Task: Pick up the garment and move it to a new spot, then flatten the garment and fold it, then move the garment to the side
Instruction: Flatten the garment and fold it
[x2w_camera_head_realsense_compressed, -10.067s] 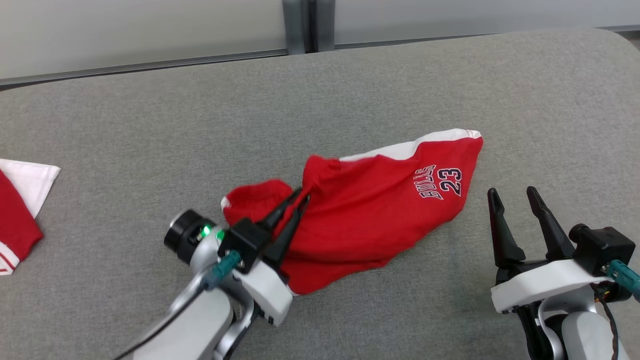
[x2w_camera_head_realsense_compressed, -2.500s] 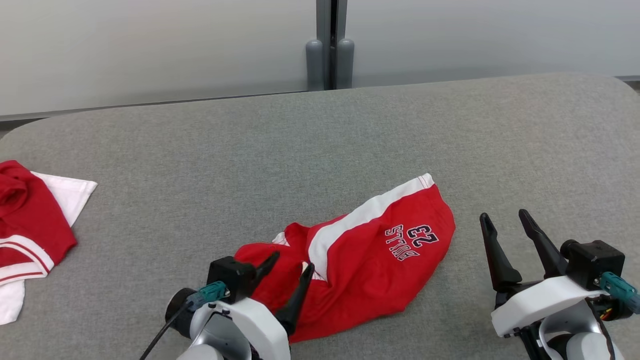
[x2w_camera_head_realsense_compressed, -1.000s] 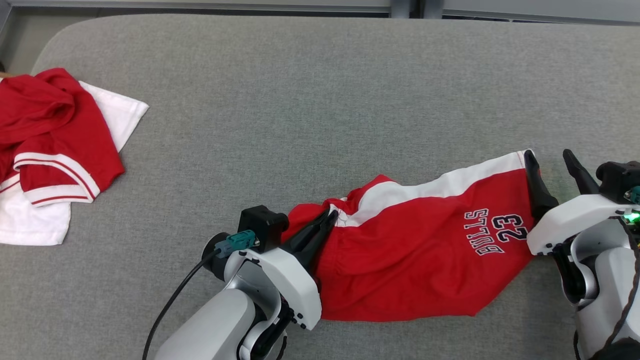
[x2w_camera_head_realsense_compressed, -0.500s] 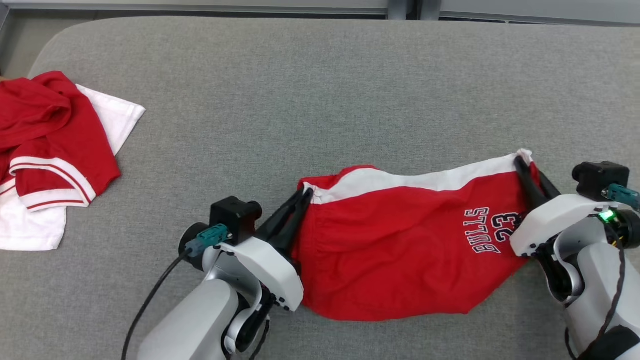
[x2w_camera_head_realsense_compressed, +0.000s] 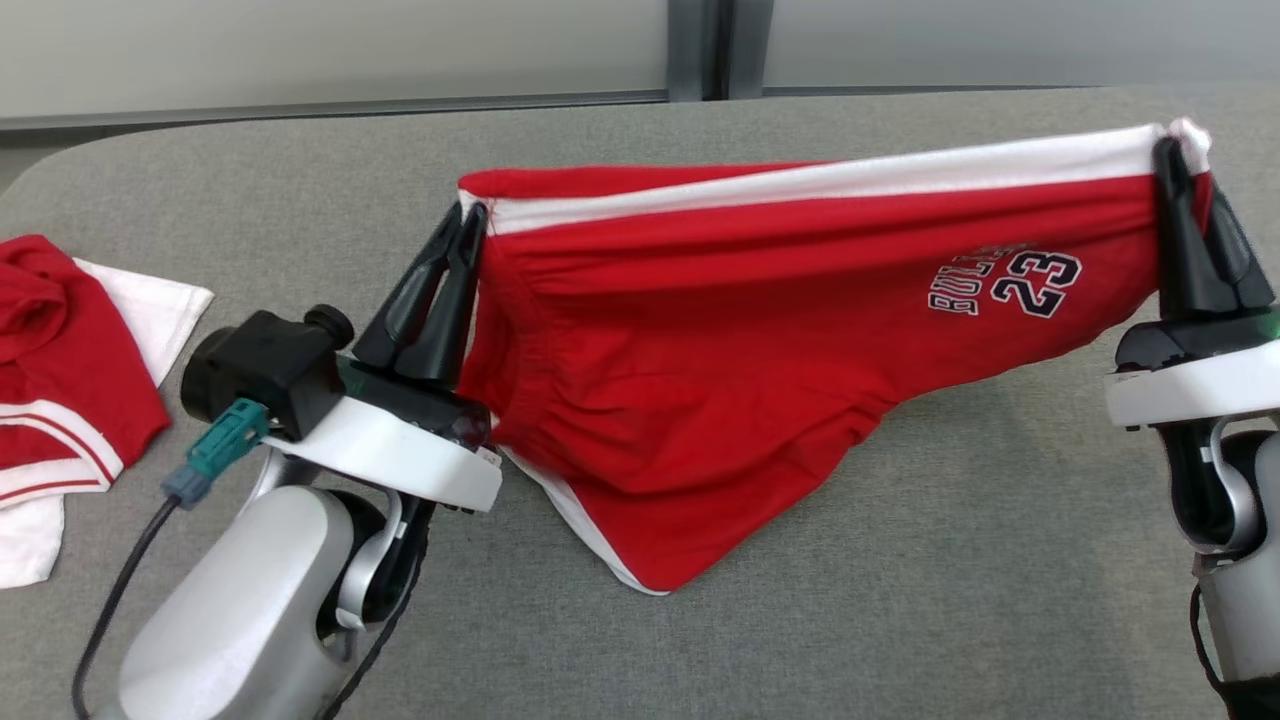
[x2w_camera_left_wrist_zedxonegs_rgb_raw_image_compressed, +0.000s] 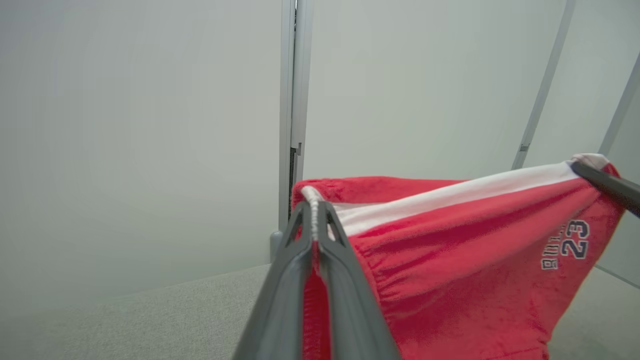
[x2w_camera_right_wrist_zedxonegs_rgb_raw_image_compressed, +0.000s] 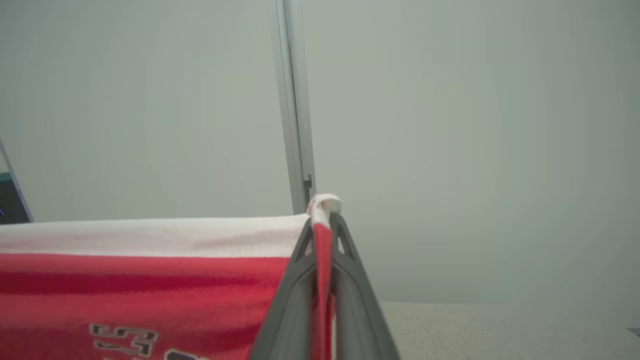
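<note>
Above the grey table (x2w_camera_head_realsense_compressed: 900, 560), we hold the red shorts (x2w_camera_head_realsense_compressed: 760, 380) stretched between our two grippers. The left gripper (x2w_camera_head_realsense_compressed: 468, 222) has its jaws pressed together on the shorts' left top corner. The right gripper (x2w_camera_head_realsense_compressed: 1180, 165) pinches the other end, where the white stripe (x2w_camera_head_realsense_compressed: 850, 180) finishes. The top edge runs taut between them, the cloth sags below, and its lowest corner reaches down to the table.

From the head view we get the lay of the table: a heap (x2w_camera_head_realsense_compressed: 60, 370) of red and white clothing lies at the left edge, well apart from the shorts. We also get the navy print (x2w_camera_head_realsense_compressed: 1005, 283) near the right gripper.

From the left wrist view we get the pinch close up. The left gripper (x2w_camera_left_wrist_zedxonegs_rgb_raw_image_compressed: 313, 212) is shut flat on red cloth with a white edge at its tips, and a dark finger (x2w_camera_left_wrist_zedxonegs_rgb_raw_image_compressed: 605, 184) of the right gripper clamps the far corner.

From the right wrist view we see a white tuft of cloth poking just above the tips of the right gripper (x2w_camera_right_wrist_zedxonegs_rgb_raw_image_compressed: 324, 222), with pale wall (x2w_camera_right_wrist_zedxonegs_rgb_raw_image_compressed: 475, 125) behind.

We count two grippers, one pair of shorts, one stripe, one print, one heap (we cannot tell how many pieces are in it) and several posts (x2w_camera_head_realsense_compressed: 700, 50) on the wall.
</note>
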